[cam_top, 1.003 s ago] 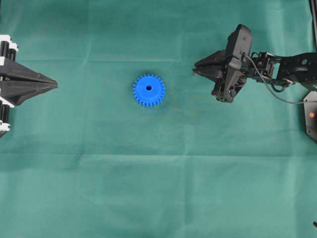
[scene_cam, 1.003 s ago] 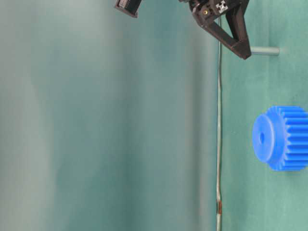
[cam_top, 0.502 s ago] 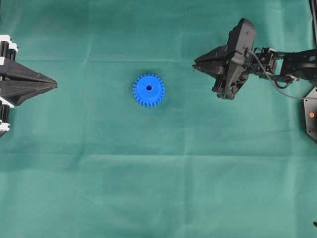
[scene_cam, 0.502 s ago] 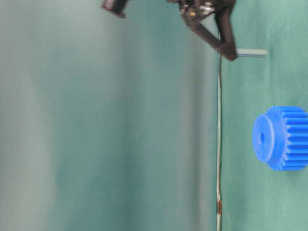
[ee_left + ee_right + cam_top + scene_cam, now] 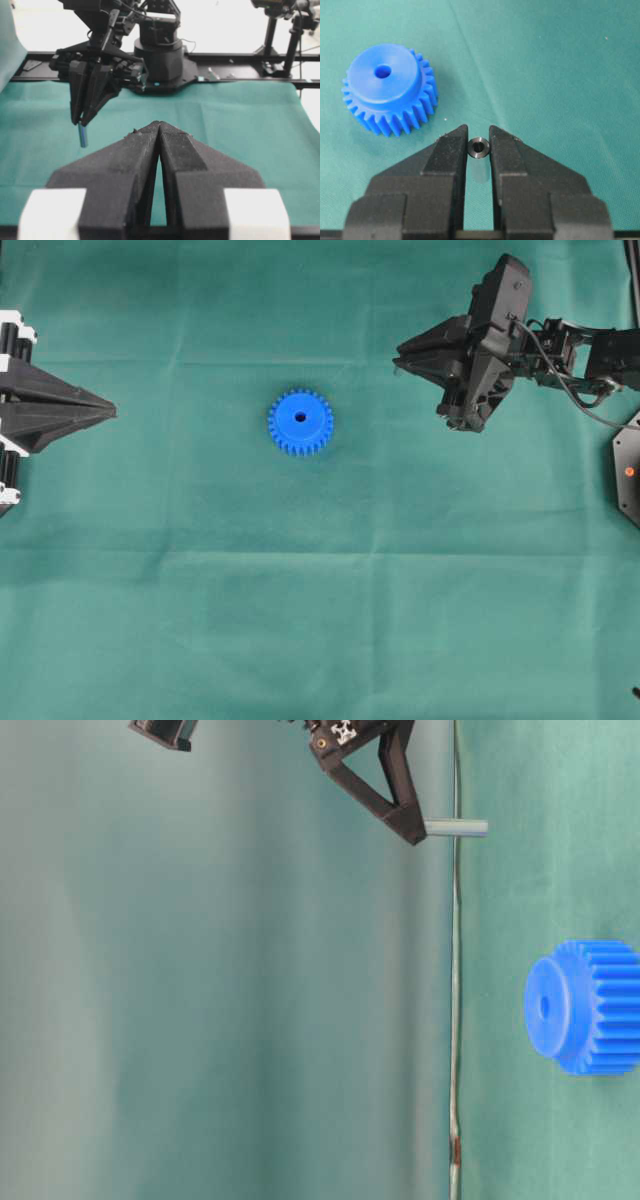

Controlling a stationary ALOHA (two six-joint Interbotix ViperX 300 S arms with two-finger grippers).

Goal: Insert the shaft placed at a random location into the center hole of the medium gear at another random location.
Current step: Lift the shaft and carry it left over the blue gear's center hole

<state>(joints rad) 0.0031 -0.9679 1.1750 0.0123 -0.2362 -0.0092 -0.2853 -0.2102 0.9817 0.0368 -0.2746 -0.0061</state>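
The blue medium gear (image 5: 300,422) lies flat on the green cloth, its center hole (image 5: 300,417) facing up; it also shows in the table-level view (image 5: 585,1007) and the right wrist view (image 5: 387,90), hole (image 5: 382,71) unobstructed. My right gripper (image 5: 398,360) is shut on the shaft (image 5: 479,147), a short grey pin hanging point-down from the fingertips (image 5: 457,827), well above the cloth and to the right of the gear. The shaft is also in the left wrist view (image 5: 82,135). My left gripper (image 5: 113,412) is shut and empty at the left edge (image 5: 159,124).
The green cloth (image 5: 320,620) covers the whole table. The right arm's base and black frame rails (image 5: 160,55) stand at the far side in the left wrist view.
My right gripper has risen with the shaft, carrying it higher above the cloth and slightly up in the overhead view. The gear and left gripper have not moved.
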